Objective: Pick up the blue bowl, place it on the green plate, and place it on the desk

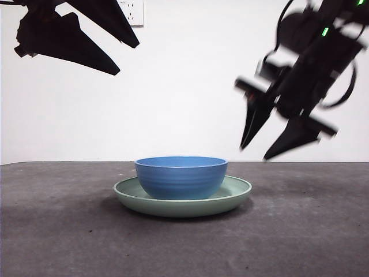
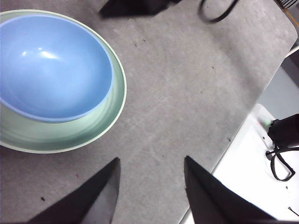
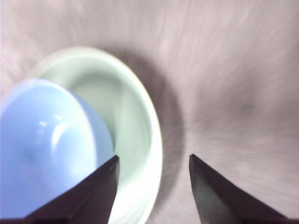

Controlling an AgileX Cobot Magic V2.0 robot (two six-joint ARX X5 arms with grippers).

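The blue bowl [image 1: 181,179] sits upright inside the green plate [image 1: 236,193], which rests on the desk [image 1: 300,231]. My right gripper [image 1: 255,152] hangs above and to the right of the plate, blurred, jaws open and empty. In the right wrist view the right gripper [image 3: 153,156] is over the plate [image 3: 126,116] rim, with the bowl [image 3: 42,149] beside one jaw. My left gripper [image 1: 128,59] is high at the upper left, open and empty. In the left wrist view the left gripper [image 2: 152,158] hovers over bare desk beside the bowl [image 2: 51,70] and plate [image 2: 60,137].
A wall socket [image 1: 134,11] is on the white wall behind. The left wrist view shows the desk's edge with a white surface [image 2: 252,177] beyond it, a black cable loop [image 2: 280,163] there, and the other arm [image 2: 135,5] across the desk.
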